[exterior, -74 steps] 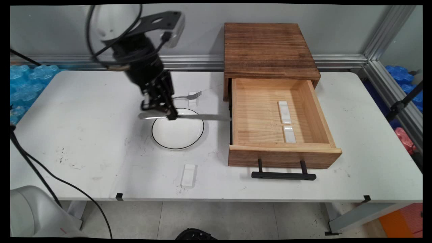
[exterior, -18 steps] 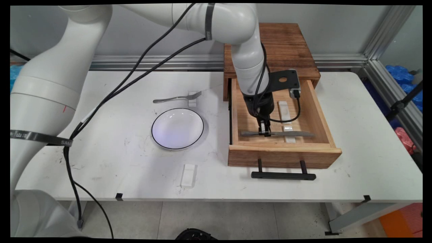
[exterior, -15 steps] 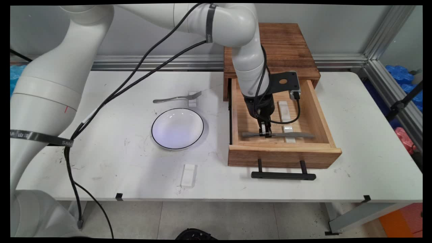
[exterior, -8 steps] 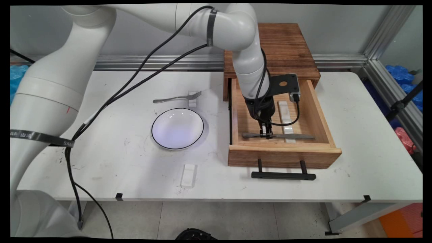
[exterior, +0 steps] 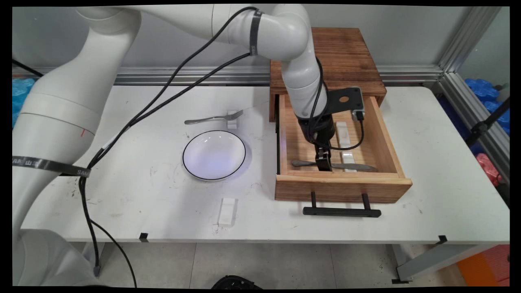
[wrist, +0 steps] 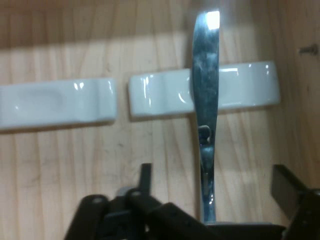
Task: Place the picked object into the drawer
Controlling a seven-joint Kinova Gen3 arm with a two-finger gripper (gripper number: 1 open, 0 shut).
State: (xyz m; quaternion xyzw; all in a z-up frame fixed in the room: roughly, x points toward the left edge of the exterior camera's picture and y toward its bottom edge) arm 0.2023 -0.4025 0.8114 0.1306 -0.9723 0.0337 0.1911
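A: Two white rests in the open drawer (exterior: 342,188), end to end: far rest (exterior: 342,132), near rest (exterior: 348,156). Spotted the knife (exterior: 354,166)?

B: Yep. Lay flat across the drawer's front part, approx. parallel to the front wall, blade laid over the near rest, handle end twd the drawer's left side. Hand view agreed: knife (wrist: 205,100) crossed one rest (wrist: 160,95), other rest (wrist: 55,102) just beside, small gap btwn.

A: Gripper (exterior: 324,165)?

B: Down inside the drawer, straddling the knife nr its handle half. Fingers (wrist: 287,185) stood apart, one each side of the metal, neither pressing on it as far as hand view showed. So not clamped; gripper (wrist: 214,172) spread wide round the knife w/ bare wood visible btwn metal and the right-hand finger.

A: Knife bearing on anything else?

B: Looked carried by rest and drawer floor only. Couldn't tell if handle tip touched wood; hidden by linkage.

A: Rest of the table (exterior: 122,183)?

B: Black-rimmed plate (exterior: 184,156) left of the drawer, well apart from it. Fork (exterior: 211,118) beyond the plate, tines propped on a small white block (exterior: 232,122). One more white block (exterior: 227,211) nr the front edge, nothing on it. Dark wood cabinet (exterior: 325,57) behind, drawer pulled out of it.
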